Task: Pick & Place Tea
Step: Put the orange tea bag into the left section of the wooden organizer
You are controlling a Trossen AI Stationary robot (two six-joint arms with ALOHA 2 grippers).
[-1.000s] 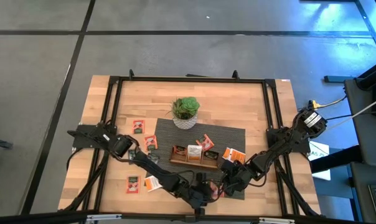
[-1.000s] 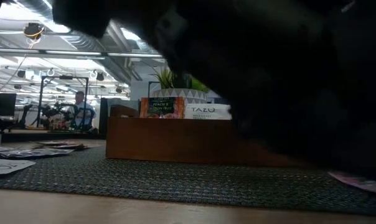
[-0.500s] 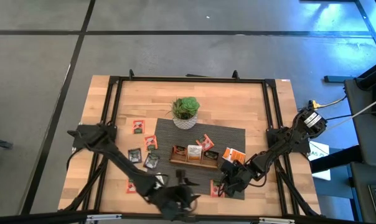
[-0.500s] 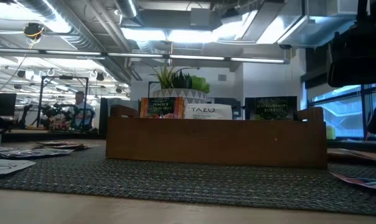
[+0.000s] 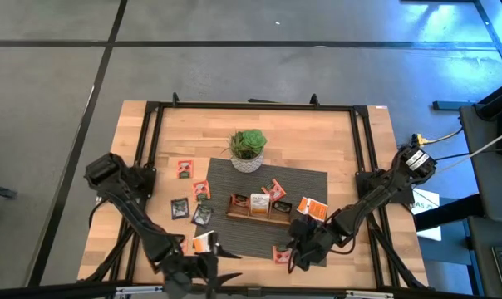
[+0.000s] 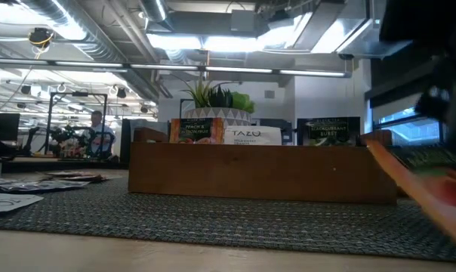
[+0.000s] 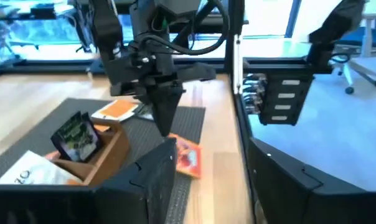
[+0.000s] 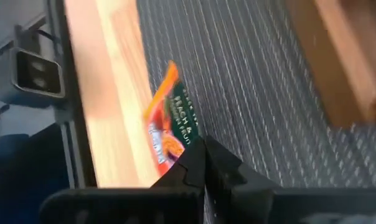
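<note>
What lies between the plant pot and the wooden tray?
An orange-red tea sachet lies on the grey mat between the plant pot and the wooden tray, as the high view shows.

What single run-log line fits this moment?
right gripper: shut on orange tea sachet, over mat's front edge | left gripper: open, empty, front table edge | wooden tray: holds sachets

Potted plant (image 5: 248,148) stands at dark mat's (image 5: 234,241) far edge, apparently touching.
</note>
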